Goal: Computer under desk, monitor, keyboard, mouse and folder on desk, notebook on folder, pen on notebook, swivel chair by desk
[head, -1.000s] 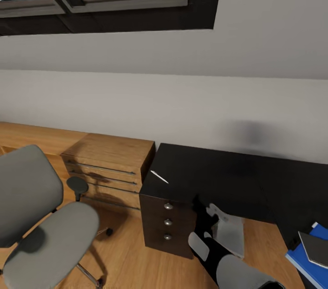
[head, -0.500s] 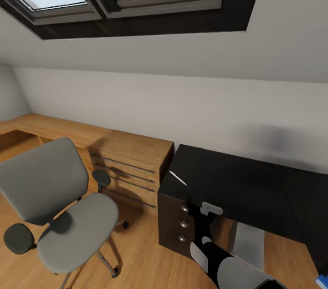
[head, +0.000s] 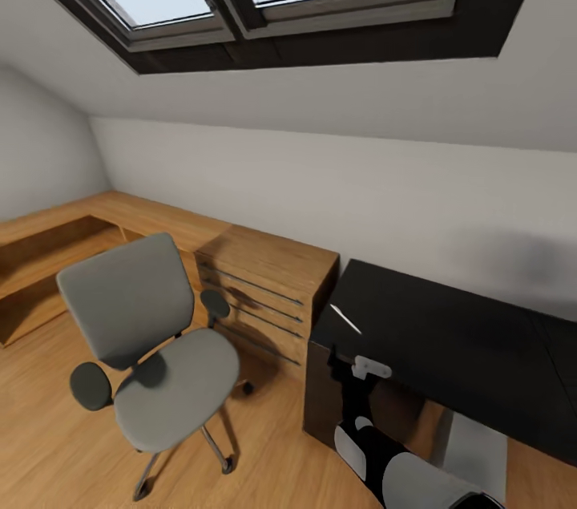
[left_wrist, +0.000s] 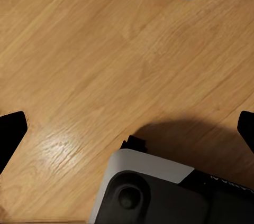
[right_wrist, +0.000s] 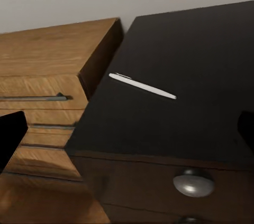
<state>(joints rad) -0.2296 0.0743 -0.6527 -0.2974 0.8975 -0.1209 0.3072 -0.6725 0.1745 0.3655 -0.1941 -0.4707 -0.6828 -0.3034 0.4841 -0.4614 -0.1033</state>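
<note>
Under the sloped skylights, the black tabletop (head: 449, 333) stands against the wall, a narrow gap away from a wooden dresser (head: 268, 284); the swivel chair (head: 148, 341) sits on the wooden floor (left_wrist: 106, 65) well apart from it; the white pen (right_wrist: 142, 86) lies near the tabletop's dresser-side corner; both grippers' jaws stand wide apart, empty; no writing is legible.

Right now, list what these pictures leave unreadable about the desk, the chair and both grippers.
- Desk: its right end is cut off by the head view's edge, so what lies there is unknown.
- Swivel chair: part of its base is hidden under the seat in the head view.
- Right gripper: the right wrist view shows only dark finger edges at the frame's sides.
- Left gripper: likewise in the left wrist view, over the wooden floor.
- Pen: its markings, if any, can't be read.
</note>
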